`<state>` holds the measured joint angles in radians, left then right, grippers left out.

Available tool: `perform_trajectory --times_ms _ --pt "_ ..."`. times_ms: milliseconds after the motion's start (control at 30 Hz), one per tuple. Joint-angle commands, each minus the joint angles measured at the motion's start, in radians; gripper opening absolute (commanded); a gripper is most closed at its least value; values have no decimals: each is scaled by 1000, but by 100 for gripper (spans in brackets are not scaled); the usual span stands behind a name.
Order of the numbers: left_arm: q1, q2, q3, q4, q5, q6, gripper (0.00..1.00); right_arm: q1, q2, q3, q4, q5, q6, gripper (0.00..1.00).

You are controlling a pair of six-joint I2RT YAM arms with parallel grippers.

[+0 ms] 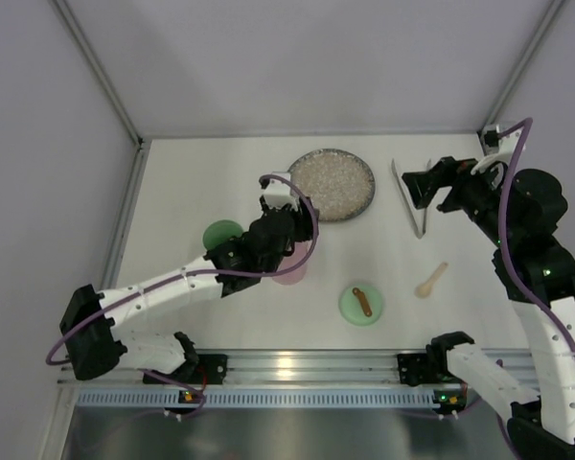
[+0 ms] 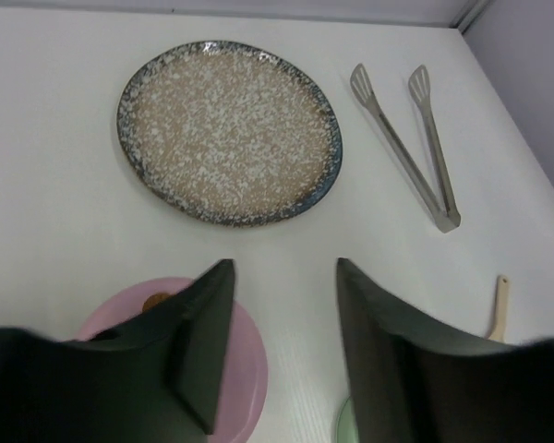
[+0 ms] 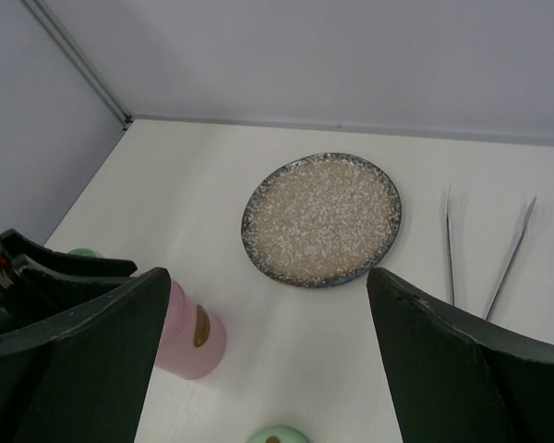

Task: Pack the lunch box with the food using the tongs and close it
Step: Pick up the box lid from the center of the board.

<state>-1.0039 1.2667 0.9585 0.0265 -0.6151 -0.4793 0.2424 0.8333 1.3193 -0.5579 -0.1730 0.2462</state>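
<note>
The tongs lie flat on the table right of the plate, tips towards the back; they also show in the wrist views. The lunch box shows as a pink round container with a brown strip on top. My left gripper hangs open just above it, nothing between its fingers. My right gripper stands wide open and empty above the table, beside the tongs. The food is out of view.
The speckled plate sits bare at the back centre. A green round piece lies left of the pink container. Another green one with a brown strip sits nearer the front. A small wooden spoon lies to its right.
</note>
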Motion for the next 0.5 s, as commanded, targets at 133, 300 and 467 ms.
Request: perform_trajectory --times_ms 133,300,467 --pt "-48 118 158 -123 -29 -71 82 14 0 101 -178 159 -19 89" --pt "-151 239 241 -201 -110 -254 82 15 -14 100 -263 283 -8 90" --pt "-255 375 351 -355 -170 -427 87 15 -22 98 -330 389 -18 90"
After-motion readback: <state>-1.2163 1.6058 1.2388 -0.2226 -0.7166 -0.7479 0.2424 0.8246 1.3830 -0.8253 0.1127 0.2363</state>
